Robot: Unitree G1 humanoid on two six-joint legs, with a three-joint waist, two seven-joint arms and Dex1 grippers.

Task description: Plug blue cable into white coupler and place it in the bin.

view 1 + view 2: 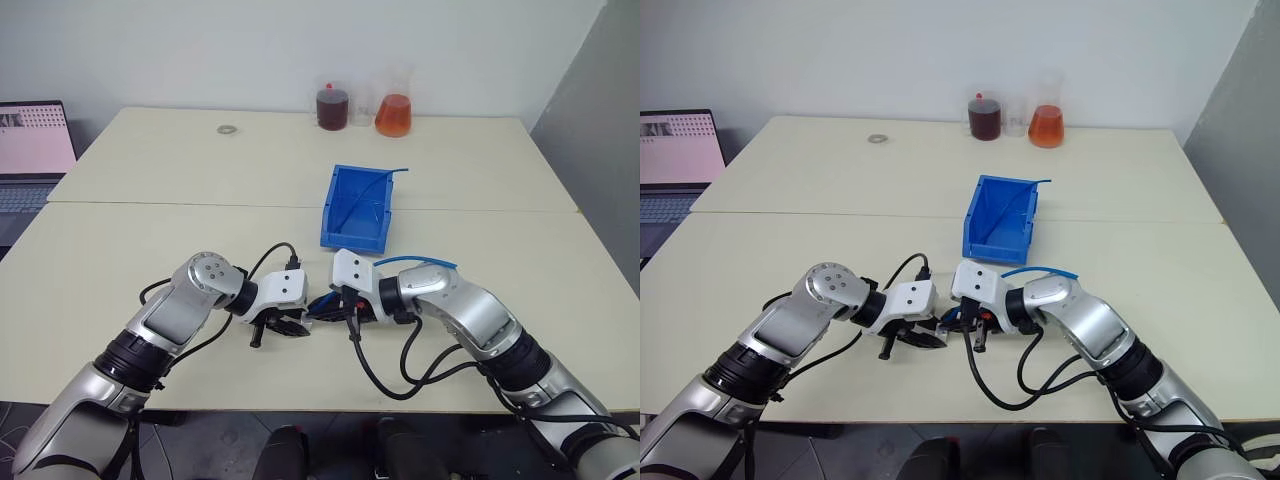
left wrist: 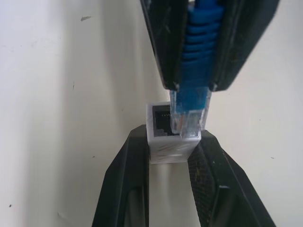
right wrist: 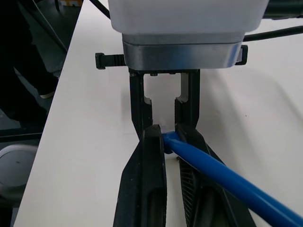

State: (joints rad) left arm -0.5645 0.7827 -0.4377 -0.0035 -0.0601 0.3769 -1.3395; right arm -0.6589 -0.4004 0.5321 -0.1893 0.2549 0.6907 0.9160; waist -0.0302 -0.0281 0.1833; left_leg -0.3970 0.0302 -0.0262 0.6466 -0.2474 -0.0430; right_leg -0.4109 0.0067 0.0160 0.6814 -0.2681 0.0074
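Left gripper (image 2: 173, 156) clamped on white coupler (image 2: 165, 142); right gripper (image 2: 196, 80) clamped on blue cable (image 2: 196, 52), clear plug (image 2: 189, 118) at coupler's open socket, above table (image 1: 150, 240), near blue bin (image 1: 358, 210).

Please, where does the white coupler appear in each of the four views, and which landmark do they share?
Left eye view: partly visible between the two grippers.
Right eye view: there too.
Left wrist view: white coupler sits centre, clamped by the left gripper, socket facing the plug.
Right wrist view: hidden behind the fingers.
Shared landmark: blue cable, held in the right gripper.
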